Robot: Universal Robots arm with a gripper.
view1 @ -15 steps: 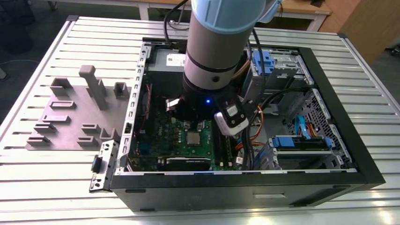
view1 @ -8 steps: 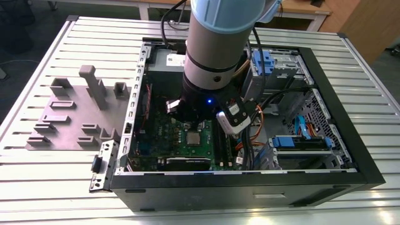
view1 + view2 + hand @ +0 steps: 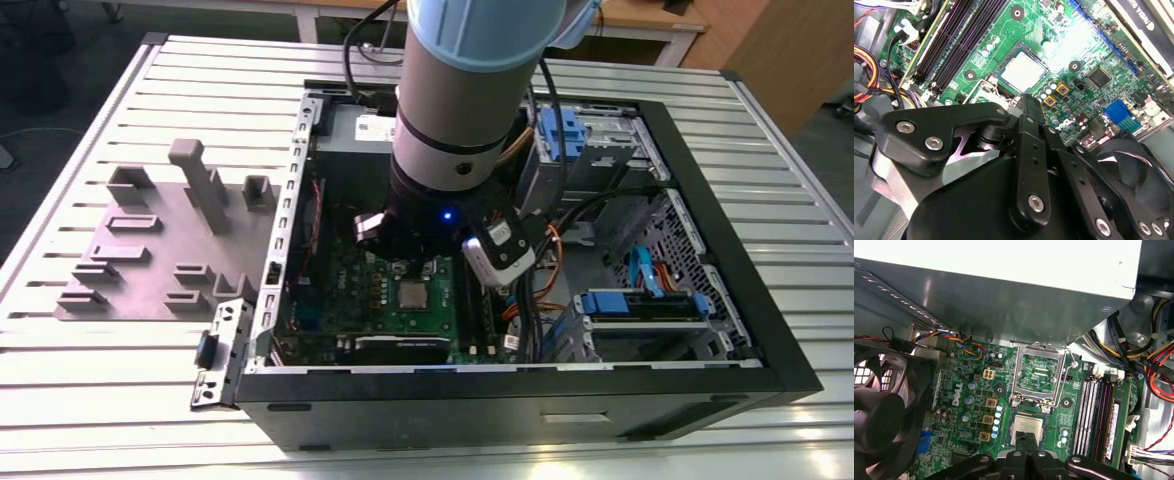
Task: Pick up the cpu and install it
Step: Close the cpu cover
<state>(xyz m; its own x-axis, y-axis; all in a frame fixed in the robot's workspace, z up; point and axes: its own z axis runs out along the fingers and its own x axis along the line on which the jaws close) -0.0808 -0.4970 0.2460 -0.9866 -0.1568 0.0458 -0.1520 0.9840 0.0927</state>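
The cpu (image 3: 414,295) lies flat in its socket on the green motherboard (image 3: 966,440), its silvery top facing up in both wrist views (image 3: 1021,71) (image 3: 1027,429). The hinged silver socket frame (image 3: 1017,375) stands swung open beside it. My gripper (image 3: 1027,439) hangs just above the chip's edge, and its two black fingers (image 3: 1027,107) are pressed together with nothing between them. In the exterior view the arm reaches down into the open computer case (image 3: 694,200), and the gripper (image 3: 424,268) sits right above the chip.
A black fan (image 3: 884,405) sits close to one side of the socket and memory slots (image 3: 1099,415) to the other. Bundled cables (image 3: 1154,365) and a grey metal box (image 3: 1004,300) crowd the case. A grey fixture plate (image 3: 147,250) lies outside on the table.
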